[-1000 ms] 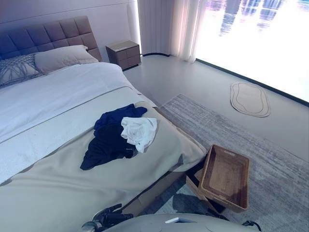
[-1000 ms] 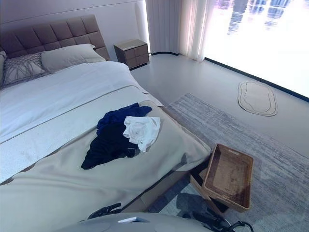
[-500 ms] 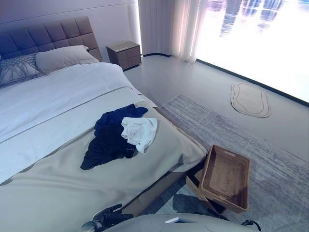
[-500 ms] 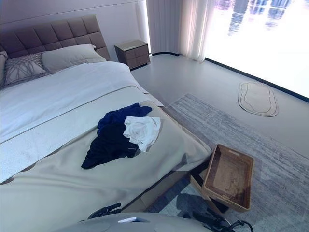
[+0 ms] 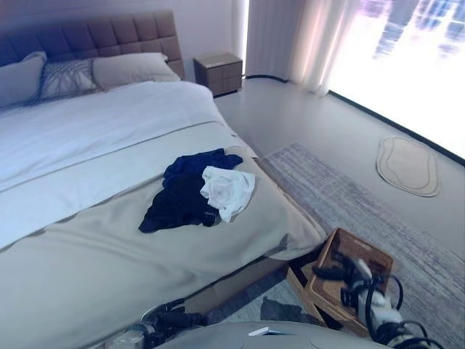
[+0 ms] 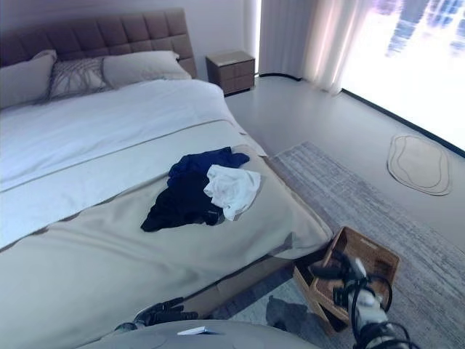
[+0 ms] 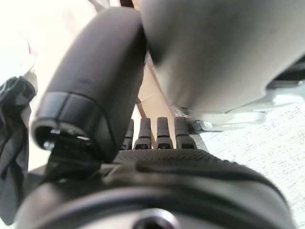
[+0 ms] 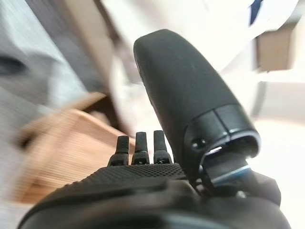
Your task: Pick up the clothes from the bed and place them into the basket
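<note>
Woven brown wicker marks the basket point(image 5: 361, 263), which sits tilted on the grey rug point(image 5: 341, 196) at the foot corner of the bed point(image 5: 87, 240), nothing visible inside it. The clothes lie in a heap on the beige bedspread, well apart from the basket: a navy garment point(image 5: 178, 200) and a black one bunched together, with a crumpled white garment point(image 5: 229, 190) lying over their edge on the side nearer the window.

The robot's right hand point(image 5: 336, 272) is raised in front of the basket, low at the bed's corner; in its own wrist view its fingers point(image 8: 137, 145) run out straight in a row with the thumb standing away from them, and nothing is held between them. The left hand point(image 5: 171, 320) shows low at the near edge of the bed, close against the robot; its fingers point(image 7: 157, 131) are likewise straight and side by side, grasping nothing.

At the head of the bed, pale pillows point(image 5: 131, 69) and a patterned cushion point(image 5: 65, 76) rest against a quilted headboard point(image 5: 109, 33). A small nightstand point(image 5: 219, 71) stands beside it, near sheer curtains point(image 5: 305, 36), and a pale oval mat point(image 5: 408, 164) lies on the floor by the bright window.
</note>
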